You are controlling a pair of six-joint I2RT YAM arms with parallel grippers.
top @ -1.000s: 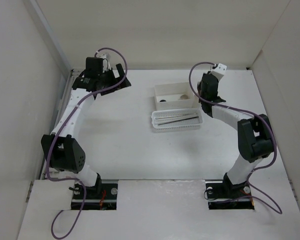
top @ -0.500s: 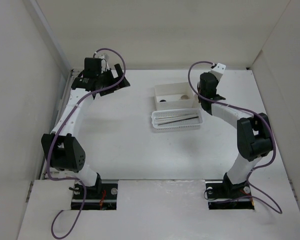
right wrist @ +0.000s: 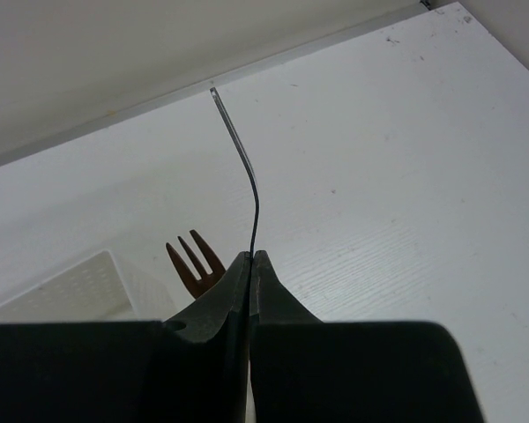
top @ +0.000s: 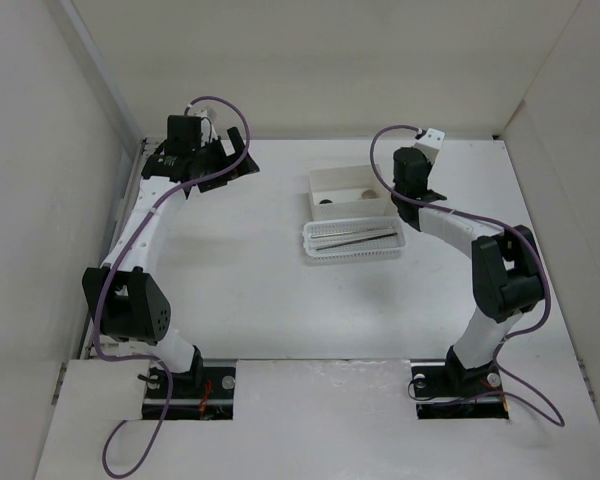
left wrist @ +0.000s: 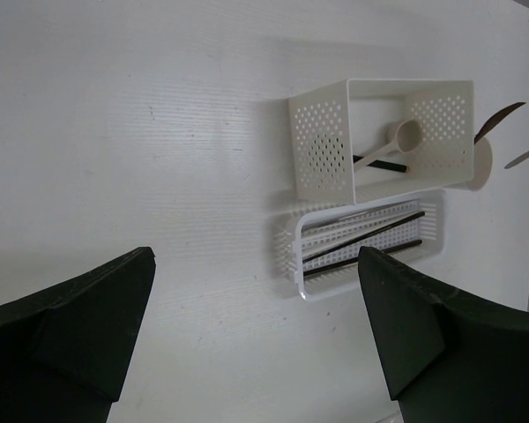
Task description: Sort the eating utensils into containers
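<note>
My right gripper (right wrist: 250, 256) is shut on a thin curved metal utensil (right wrist: 243, 167), seen edge-on and sticking up from the fingertips. A brown fork (right wrist: 195, 262) shows just left of the fingers. In the top view the right gripper (top: 410, 192) hangs at the right end of the white box (top: 332, 180), hiding the cup. In the left wrist view the box (left wrist: 322, 150) holds a cream spoon (left wrist: 397, 141), the perforated basket (left wrist: 286, 256) holds chopsticks (left wrist: 361, 240), and the cream cup (left wrist: 483, 169) holds a dark fork (left wrist: 500, 119). My left gripper (left wrist: 254, 260) is open and empty, high above the table.
The basket (top: 308, 243) lies just in front of the box in mid-table. White walls close in the table on the left, back and right. My left gripper (top: 232, 160) is at the back left, near the wall.
My right gripper has turned slightly, still shut on the utensil. The left arm has not moved.
</note>
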